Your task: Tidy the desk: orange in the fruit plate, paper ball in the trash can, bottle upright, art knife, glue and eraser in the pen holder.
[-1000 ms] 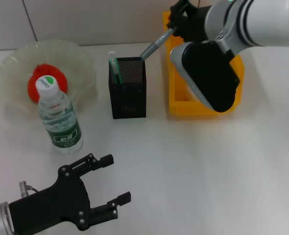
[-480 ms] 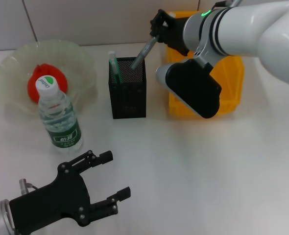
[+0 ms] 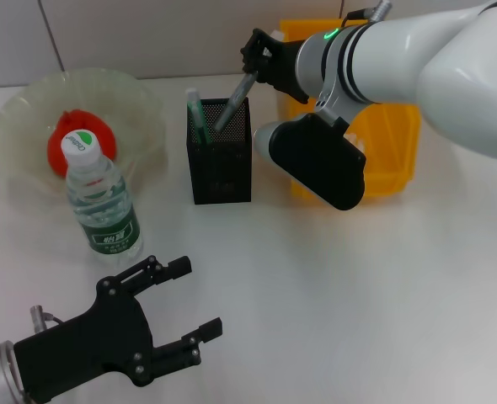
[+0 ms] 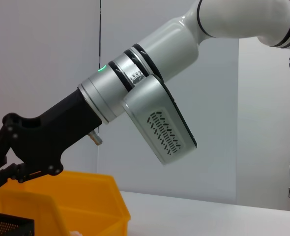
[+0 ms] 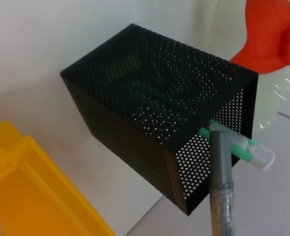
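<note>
My right gripper [image 3: 259, 62] is shut on the grey art knife [image 3: 235, 98] [image 5: 220, 189], held slanted with its lower end inside the black mesh pen holder [image 3: 220, 153] [image 5: 155, 142]. A green-and-white glue stick [image 3: 195, 113] [image 5: 244, 150] leans in the holder's left corner. The orange [image 3: 65, 136] [image 5: 271, 32] lies in the pale green fruit plate [image 3: 21, 109]. In front of the plate the bottle [image 3: 102, 200] stands upright. My left gripper [image 3: 193, 301] hovers open near the front left edge. The paper ball is in the yellow bin and the eraser is out of view.
A yellow bin [image 3: 390, 150] [image 4: 61, 201] [image 5: 27, 191] stands right of the pen holder, partly behind my right arm [image 3: 400, 67]. The white table [image 3: 333, 303] stretches bare across the front and right.
My right gripper has moved left and down, bringing the art knife's lower end from above the holder's right edge into the holder. The left gripper has barely shifted.
</note>
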`<action>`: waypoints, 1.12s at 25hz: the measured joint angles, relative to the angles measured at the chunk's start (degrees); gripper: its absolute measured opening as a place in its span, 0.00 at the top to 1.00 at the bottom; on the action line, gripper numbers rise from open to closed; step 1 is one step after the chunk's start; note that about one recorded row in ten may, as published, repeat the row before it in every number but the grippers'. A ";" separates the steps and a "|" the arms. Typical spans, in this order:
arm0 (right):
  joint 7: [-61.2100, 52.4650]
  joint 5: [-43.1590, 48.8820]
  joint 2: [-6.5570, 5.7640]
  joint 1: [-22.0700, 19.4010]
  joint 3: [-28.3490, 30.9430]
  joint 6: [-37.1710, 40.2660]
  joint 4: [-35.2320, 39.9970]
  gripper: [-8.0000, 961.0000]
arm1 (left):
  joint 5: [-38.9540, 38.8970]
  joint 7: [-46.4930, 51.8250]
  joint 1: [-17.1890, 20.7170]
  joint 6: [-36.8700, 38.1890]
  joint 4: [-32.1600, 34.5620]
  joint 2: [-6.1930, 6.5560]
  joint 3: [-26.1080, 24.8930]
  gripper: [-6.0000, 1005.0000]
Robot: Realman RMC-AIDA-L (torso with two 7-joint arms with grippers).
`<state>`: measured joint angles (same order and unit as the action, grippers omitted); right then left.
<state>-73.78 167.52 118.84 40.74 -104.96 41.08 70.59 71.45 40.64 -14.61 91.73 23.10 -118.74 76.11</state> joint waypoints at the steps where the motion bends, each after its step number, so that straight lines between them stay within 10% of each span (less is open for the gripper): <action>1: 0.15 0.00 0.02 0.09 -0.15 -0.10 -0.21 0.85 | 0.00 0.00 0.02 -0.01 -0.02 0.00 0.00 0.20; 28: 1.37 -0.09 0.43 0.79 -1.38 -3.84 -3.70 0.74 | 0.00 -0.35 0.11 0.21 -1.39 0.18 0.01 0.20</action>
<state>-72.41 167.43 119.27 41.53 -106.34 37.24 66.89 71.45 40.30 -14.50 91.94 21.71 -118.56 76.11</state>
